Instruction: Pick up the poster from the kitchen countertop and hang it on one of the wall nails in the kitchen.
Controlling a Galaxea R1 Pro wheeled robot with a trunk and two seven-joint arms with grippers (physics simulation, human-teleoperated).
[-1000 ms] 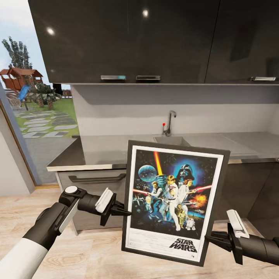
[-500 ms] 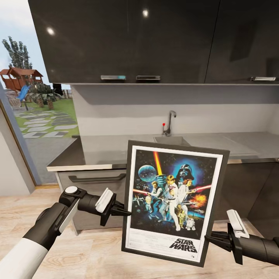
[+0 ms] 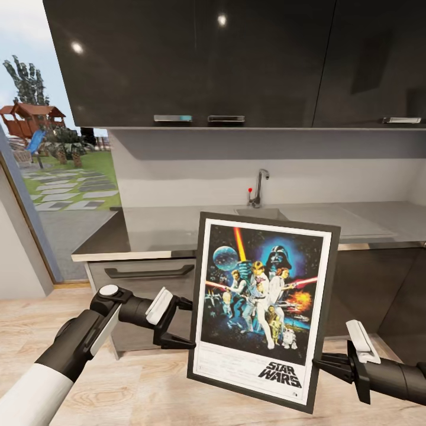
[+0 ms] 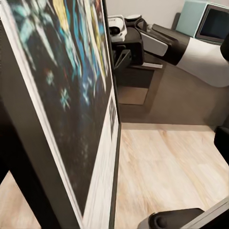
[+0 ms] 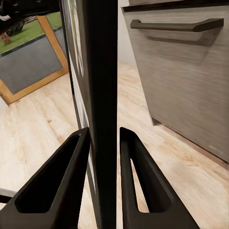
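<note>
The left pincer reaches in from the left on a black forearm, its dark fingers spread wide and bracketing the poster's left edge without visibly closing on it. The poster stands between the two pincers, off the floor, upright with a slight tilt: a flat rectangle, thin black frame, white border, dark blue artwork. The right pincer grips its lower right edge, both black fingers pressed against the frame. Beyond them runs the smooth grey surface, its sink sunk in, above dark cabinets.
</note>
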